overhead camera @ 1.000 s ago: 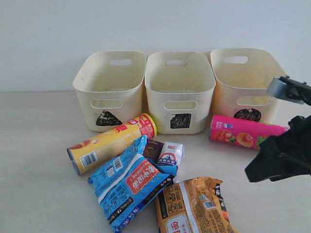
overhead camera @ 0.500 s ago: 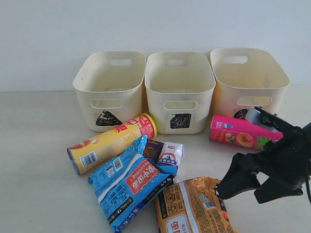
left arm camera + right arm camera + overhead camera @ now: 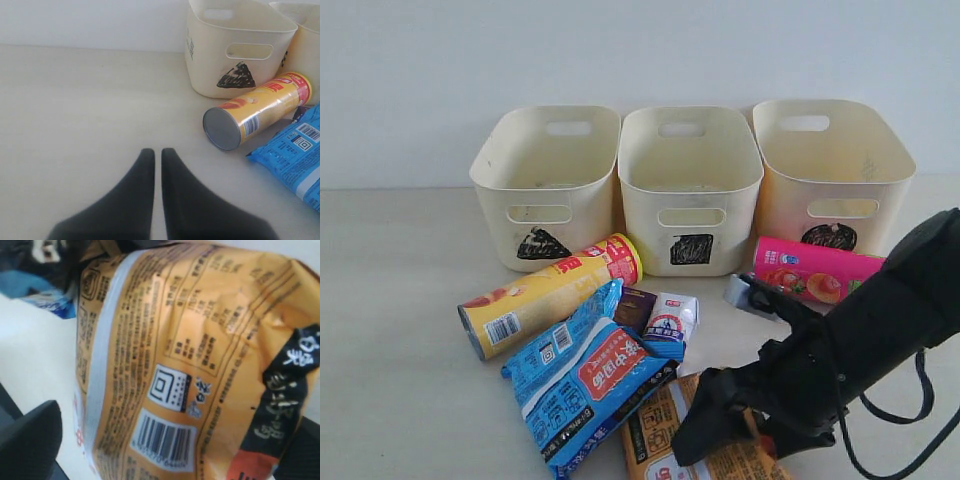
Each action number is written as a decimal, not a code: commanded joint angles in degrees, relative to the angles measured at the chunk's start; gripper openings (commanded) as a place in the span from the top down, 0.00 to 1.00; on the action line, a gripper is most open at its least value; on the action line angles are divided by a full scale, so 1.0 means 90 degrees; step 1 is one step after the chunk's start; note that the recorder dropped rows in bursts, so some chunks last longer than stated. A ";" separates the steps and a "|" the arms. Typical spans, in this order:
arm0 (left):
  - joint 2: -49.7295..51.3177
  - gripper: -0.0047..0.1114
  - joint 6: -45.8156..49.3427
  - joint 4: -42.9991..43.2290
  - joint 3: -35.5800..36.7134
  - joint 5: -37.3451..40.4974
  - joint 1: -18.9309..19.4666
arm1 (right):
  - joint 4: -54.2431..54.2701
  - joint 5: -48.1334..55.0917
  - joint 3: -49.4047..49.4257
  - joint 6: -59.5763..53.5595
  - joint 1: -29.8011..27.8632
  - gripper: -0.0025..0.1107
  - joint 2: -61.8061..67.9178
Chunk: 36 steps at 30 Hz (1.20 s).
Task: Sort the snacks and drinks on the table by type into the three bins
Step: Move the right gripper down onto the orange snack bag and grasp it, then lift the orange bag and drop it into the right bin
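Observation:
The orange-brown bag (image 3: 658, 437) lies at the table's (image 3: 400, 300) front edge, and my right gripper (image 3: 728, 445) hovers low over it, open. In the right wrist view the bag (image 3: 200, 340) fills the frame between the two fingers (image 3: 30, 440) of the right gripper (image 3: 167, 452), and I cannot tell if they touch it. Left of it lie the blue packets (image 3: 585, 380), yellow chip tube (image 3: 550, 295), purple carton (image 3: 636, 305) and white and blue carton (image 3: 672, 320). The pink tube (image 3: 815, 272) lies behind my right arm. My left gripper (image 3: 154, 152) is shut over bare table.
Three cream bins stand in a row at the back: triangle (image 3: 510, 195), square (image 3: 690, 200), circle (image 3: 830, 190). From the left wrist I see the triangle bin (image 3: 210, 55), the yellow tube (image 3: 260, 112) and a blue packet (image 3: 300, 150). A black cable (image 3: 910, 410) loops under my right arm.
My right arm has swung down and left from the right edge to above the orange-brown bag, covering much of it, and its jaws have opened. The bag has shifted a little to the left; the other snacks and drinks have not moved.

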 commanded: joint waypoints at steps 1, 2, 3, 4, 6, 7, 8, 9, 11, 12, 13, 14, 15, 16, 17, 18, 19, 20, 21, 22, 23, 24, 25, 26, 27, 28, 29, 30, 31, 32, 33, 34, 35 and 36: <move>-0.0020 0.93 -0.0053 0.0033 0.0022 0.0004 0.0018 | -0.0317 -0.0514 0.0096 0.0035 0.0374 0.14 0.0290; -0.0020 0.93 -0.0053 0.0033 0.0022 0.0004 0.0018 | -0.0317 -0.0529 0.0096 0.0035 0.0413 0.16 0.0290; -0.0020 0.93 -0.0053 0.0033 0.0022 0.0004 0.0018 | -0.0344 -0.0544 0.0096 0.0035 0.0429 0.19 0.0290; -0.0020 0.93 -0.0053 0.0033 0.0022 0.0004 0.0018 | -0.0388 -0.0544 0.0096 0.0035 0.0429 0.26 0.0290; -0.0020 0.93 -0.0053 0.0033 0.0022 0.0004 0.0018 | -0.0523 -0.0582 0.0096 0.0084 0.0429 0.40 0.0290; -0.0020 0.93 -0.0053 0.0033 0.0022 0.0004 0.0018 | -0.0608 -0.0582 0.0096 0.0148 0.0429 0.50 0.0290; -0.0020 0.93 -0.0053 0.0033 0.0022 0.0004 0.0018 | -0.0695 -0.0582 0.0096 0.0178 0.0429 0.61 0.0290; -0.0020 0.93 -0.0053 0.0033 0.0022 0.0004 0.0018 | -0.0757 -0.0582 0.0096 0.0211 0.0429 0.70 0.0290; -0.0020 0.93 -0.0053 0.0033 0.0022 0.0004 0.0018 | -0.0935 -0.0553 0.0096 0.0213 0.0429 0.97 0.0290; -0.0020 0.93 -0.0053 0.0033 0.0022 0.0004 0.0018 | -0.0967 -0.0553 0.0096 0.0270 0.0429 0.97 0.0290; -0.0020 0.93 -0.0053 0.0033 0.0022 0.0004 0.0018 | -0.0993 -0.0553 0.0096 0.0298 0.0418 0.97 0.0277; -0.0020 0.93 -0.0053 0.0033 0.0022 0.0004 0.0018 | -0.1037 -0.0536 0.0085 0.0298 0.0405 0.97 0.0277; -0.0020 0.93 -0.0053 0.0033 0.0022 0.0004 0.0018 | -0.1080 -0.0516 0.0085 0.0287 0.0405 0.98 0.0277; -0.0020 0.93 -0.0053 0.0033 0.0022 0.0004 0.0018 | -0.1184 -0.0476 0.0054 0.0287 0.0405 0.98 0.0269; -0.0020 0.93 -0.0053 0.0033 0.0022 0.0004 0.0018 | -0.1286 -0.0389 0.0021 0.0299 0.0405 0.98 0.0269; -0.0020 0.93 -0.0053 0.0033 0.0022 0.0004 0.0018 | -0.1327 -0.0326 0.0004 0.0299 0.0405 0.98 0.0269; -0.0020 0.93 -0.0053 0.0033 0.0022 0.0004 0.0018 | -0.1325 -0.0271 -0.0037 0.0299 0.0405 0.98 0.0269; -0.0020 0.93 -0.0053 0.0033 0.0022 0.0004 0.0018 | -0.1325 -0.0187 -0.0078 0.0299 0.0393 0.98 0.0269; -0.0020 0.93 -0.0053 0.0033 0.0022 0.0004 0.0018 | -0.1325 -0.0094 -0.0101 0.0299 0.0368 0.98 0.0269; -0.0020 0.93 -0.0053 0.0033 0.0022 0.0004 0.0018 | -0.1325 -0.0018 -0.0148 0.0299 0.0331 0.98 0.0238; -0.0020 0.93 -0.0053 0.0033 0.0022 0.0004 0.0018 | -0.1345 0.0011 -0.0148 0.0299 0.0271 0.98 0.0194; -0.0020 0.93 -0.0053 0.0033 0.0022 0.0004 0.0018 | -0.1345 0.0046 -0.0148 0.0299 0.0217 0.98 0.0122; -0.0020 0.93 -0.0053 0.0033 0.0022 0.0004 0.0018 | -0.1345 0.0119 -0.0148 0.0273 0.0110 0.98 0.0035; -0.0020 0.93 -0.0053 0.0033 0.0022 0.0004 0.0018 | -0.1345 0.0251 -0.0148 0.0223 0.0005 0.98 -0.0066; -0.0020 0.93 -0.0053 0.0033 0.0022 0.0004 0.0018 | -0.1345 0.0402 -0.0148 0.0190 -0.0095 0.98 -0.0190; -0.0020 0.93 -0.0053 0.0033 0.0022 0.0004 0.0018 | -0.1345 0.0527 -0.0148 0.0159 -0.0196 0.98 -0.0299; -0.0020 0.93 -0.0053 0.0033 0.0022 0.0004 0.0018 | -0.1345 0.0703 -0.0148 0.0120 -0.0361 0.98 -0.0472; -0.0020 0.93 -0.0053 0.0033 0.0022 0.0004 0.0018 | -0.1345 0.0838 -0.0148 0.0104 -0.0503 0.98 -0.0627; -0.0020 0.93 -0.0053 0.0033 0.0022 0.0004 0.0018 | -0.1345 0.0933 -0.0148 0.0091 -0.0620 0.98 -0.0746; -0.0020 0.93 -0.0053 0.0033 0.0022 0.0004 0.0018 | -0.1345 0.1061 -0.0148 0.0062 -0.0766 0.98 -0.0895; -0.0020 0.93 -0.0053 0.0033 0.0022 0.0004 0.0018 | -0.1345 0.1184 -0.0148 0.0025 -0.0908 0.98 -0.1034; -0.0020 0.93 -0.0053 0.0033 0.0022 0.0004 0.0018 | -0.1345 0.1291 -0.0148 0.0009 -0.1022 0.98 -0.1140; -0.0020 0.93 -0.0053 0.0033 0.0022 0.0004 0.0018 | -0.1345 0.1415 -0.0148 -0.0021 -0.1162 0.98 -0.1253; -0.0020 0.93 -0.0053 0.0033 0.0022 0.0004 0.0018 | -0.1345 0.1527 -0.0148 -0.0077 -0.1284 0.98 -0.1345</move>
